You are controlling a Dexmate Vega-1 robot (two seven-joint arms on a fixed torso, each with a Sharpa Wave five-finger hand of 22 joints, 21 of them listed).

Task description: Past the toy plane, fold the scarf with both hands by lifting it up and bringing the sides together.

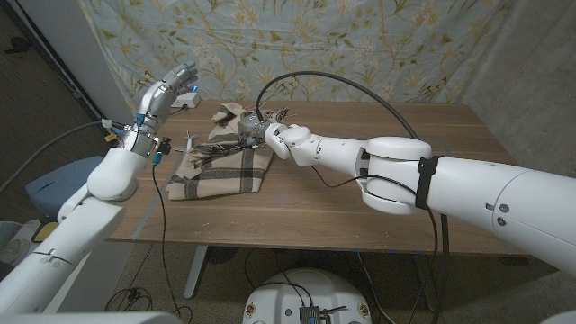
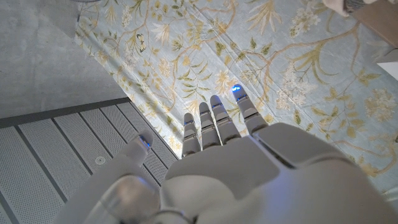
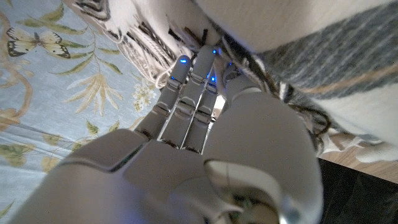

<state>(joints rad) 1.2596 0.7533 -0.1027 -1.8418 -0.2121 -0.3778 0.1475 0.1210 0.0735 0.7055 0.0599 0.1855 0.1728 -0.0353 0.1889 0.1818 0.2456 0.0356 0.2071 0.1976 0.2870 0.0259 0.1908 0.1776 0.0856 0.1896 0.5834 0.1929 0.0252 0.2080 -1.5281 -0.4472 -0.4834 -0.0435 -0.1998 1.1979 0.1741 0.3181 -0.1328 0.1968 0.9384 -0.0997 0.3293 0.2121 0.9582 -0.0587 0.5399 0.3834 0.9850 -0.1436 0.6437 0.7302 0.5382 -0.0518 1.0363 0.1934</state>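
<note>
Now on the wooden table [image 1: 360, 193]: a plaid scarf [image 1: 220, 166], beige with dark and pale stripes, spread toward the robot's left half of the top, its far part bunched up and lifted off the wood, fringe hanging from the raised edge. Near part lying flat in a rough rectangle.

Right hand [image 1: 258, 132] reaching across from the right, at the raised bunch of the scarf. From the right wrist view, fingers [image 3: 186, 93] held close together and pushed into the fringe [image 3: 146, 46], with the grey striped cloth [image 3: 323, 56] folded over beside the thumb. Seems to grip the cloth, since the bunch stays up at the hand, though the exact pinch is hidden by fabric.

Left hand [image 1: 166, 90] lifted in the air above the table's far left corner, apart from the scarf, holding nothing. Fingers [image 2: 214, 121] stretched out straight and side by side, thumb set a little apart, pointing toward the flowered curtain [image 1: 360, 45] behind the table.

Just beside the scarf's left edge, a small thin pale object, partly behind the left wrist; too small to tell if it is the toy plane. A white block [image 1: 186, 103] near the far left corner of the table, behind the left hand. Black cable [image 1: 360, 90] arching over the right arm.
</note>
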